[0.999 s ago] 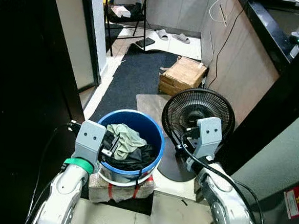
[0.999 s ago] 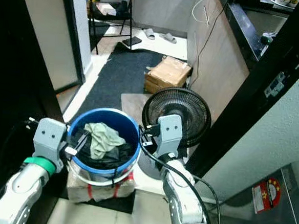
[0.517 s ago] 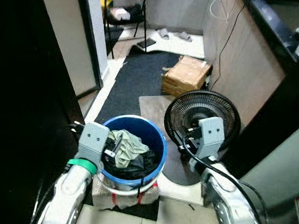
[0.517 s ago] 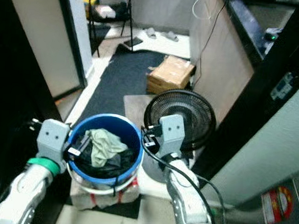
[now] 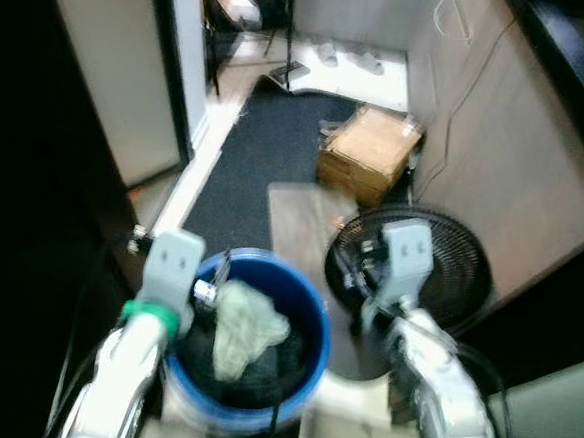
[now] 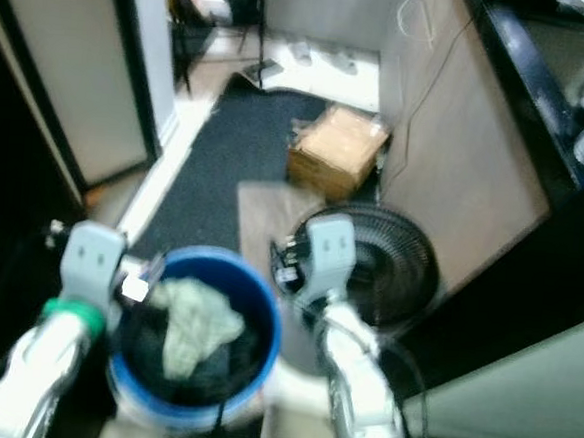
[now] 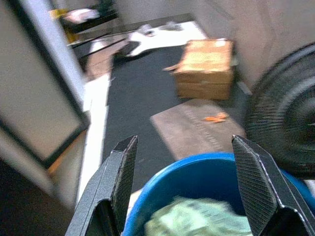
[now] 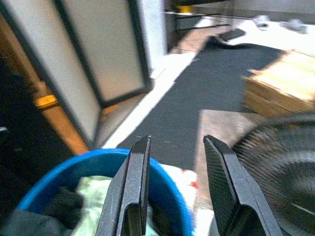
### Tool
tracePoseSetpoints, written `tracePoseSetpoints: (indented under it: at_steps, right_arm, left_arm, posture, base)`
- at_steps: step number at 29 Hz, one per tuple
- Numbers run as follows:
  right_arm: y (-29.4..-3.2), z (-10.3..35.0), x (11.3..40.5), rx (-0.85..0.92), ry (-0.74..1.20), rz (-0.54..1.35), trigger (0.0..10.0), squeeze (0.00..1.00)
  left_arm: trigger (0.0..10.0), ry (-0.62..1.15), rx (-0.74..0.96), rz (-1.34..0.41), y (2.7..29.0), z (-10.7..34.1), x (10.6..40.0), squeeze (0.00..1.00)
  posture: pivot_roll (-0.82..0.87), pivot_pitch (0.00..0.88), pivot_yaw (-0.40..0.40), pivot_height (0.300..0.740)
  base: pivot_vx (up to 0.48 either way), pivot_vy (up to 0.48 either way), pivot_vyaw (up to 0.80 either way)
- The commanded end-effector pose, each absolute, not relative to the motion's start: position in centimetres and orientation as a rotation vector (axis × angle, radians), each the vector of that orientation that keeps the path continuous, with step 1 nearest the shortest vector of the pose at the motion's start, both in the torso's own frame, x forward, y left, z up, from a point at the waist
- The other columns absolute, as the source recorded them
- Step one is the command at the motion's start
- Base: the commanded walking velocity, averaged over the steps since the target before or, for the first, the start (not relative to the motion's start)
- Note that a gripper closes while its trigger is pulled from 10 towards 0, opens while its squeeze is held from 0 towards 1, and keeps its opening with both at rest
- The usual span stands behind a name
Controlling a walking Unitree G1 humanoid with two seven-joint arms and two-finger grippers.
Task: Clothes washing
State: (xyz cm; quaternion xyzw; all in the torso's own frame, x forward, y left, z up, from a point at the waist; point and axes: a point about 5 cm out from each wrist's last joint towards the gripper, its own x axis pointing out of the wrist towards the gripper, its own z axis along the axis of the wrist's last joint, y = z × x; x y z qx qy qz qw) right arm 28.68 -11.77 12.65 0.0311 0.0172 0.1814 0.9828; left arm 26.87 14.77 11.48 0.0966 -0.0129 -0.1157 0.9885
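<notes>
From the left eye view, blurred, the blue bucket [image 5: 248,351] sits low between both arms, a pale green cloth [image 5: 244,326] on dark clothes inside. The left gripper [image 5: 205,291] is at the bucket's rim; the right gripper [image 5: 353,273] is in front of the black fan [image 5: 439,264].

The right eye view shows a cardboard box [image 6: 339,150] on the dark mat [image 6: 226,164] beyond.

In the left wrist view, the fingers [image 7: 120,172] are spread wide above the bucket.

In the right wrist view, the fingers [image 8: 135,182] are parted and empty, between bucket and fan.
</notes>
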Motion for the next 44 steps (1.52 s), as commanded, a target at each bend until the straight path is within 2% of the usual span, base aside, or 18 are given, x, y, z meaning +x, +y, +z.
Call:
tracePoseSetpoints:
  at_steps: [1,24,38,44]
  right_arm:
    - [-11.92,12.16,28.43,0.066,0.056,0.358,10.0,0.00]
    - [-11.83,12.24,28.37,0.074,0.050,0.368,10.0,0.00]
    - [-11.79,12.28,28.38,0.073,0.049,0.372,10.0,0.00]
    - [-11.78,12.27,28.38,0.071,0.049,0.373,10.0,0.00]
  left_arm:
    - [10.0,0.003,0.193,-0.234,14.85,10.83,26.48,0.00]
    - [10.0,0.004,0.191,-0.238,14.83,10.86,26.50,0.00]
    - [10.0,0.005,0.190,-0.240,14.82,10.85,26.51,0.00]
    - [10.0,0.006,0.190,-0.239,14.83,10.82,26.51,0.00]
  posture:
    - [0.00,0.000,0.014,0.740]
    - [0.00,0.000,0.015,0.735]
    - [0.00,0.000,0.015,0.670]
    - [0.00,0.000,0.014,0.655]
  base:
    - [0.000,0.000,0.00]
    - [0.000,0.000,0.00]
    - [0.000,0.000,0.00]
    - [0.000,0.000,0.00]
